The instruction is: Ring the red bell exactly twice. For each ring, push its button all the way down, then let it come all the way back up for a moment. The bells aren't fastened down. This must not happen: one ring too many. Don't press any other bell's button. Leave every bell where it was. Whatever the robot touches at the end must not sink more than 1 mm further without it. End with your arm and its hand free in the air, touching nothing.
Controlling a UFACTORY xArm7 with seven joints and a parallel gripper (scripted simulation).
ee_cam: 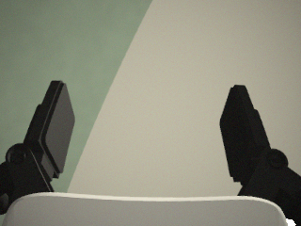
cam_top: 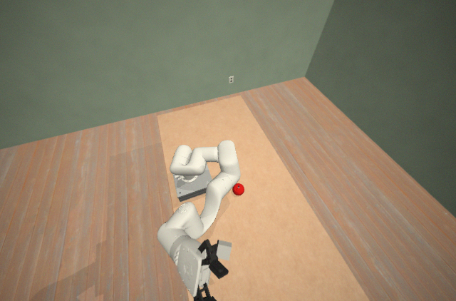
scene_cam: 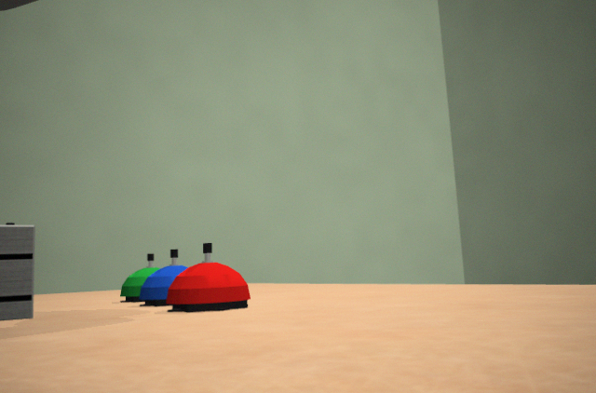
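Tan table board [cam_top: 294, 238] under a white arm [cam_top: 221, 180], with three bells in a row.

White arm links folded out from the grey base block [cam_top: 191, 190] toward the near edge, hiding two bells from above. The red bell [scene_cam: 208, 286] sat on the board nearest the exterior camera, beside the blue bell [scene_cam: 156, 285], with the green bell [scene_cam: 133, 282] farthest; its black button [scene_cam: 207, 247] stood raised and untouched. Well away from them, the gripper [ee_cam: 150, 132] was spread wide with nothing between its black fingers.
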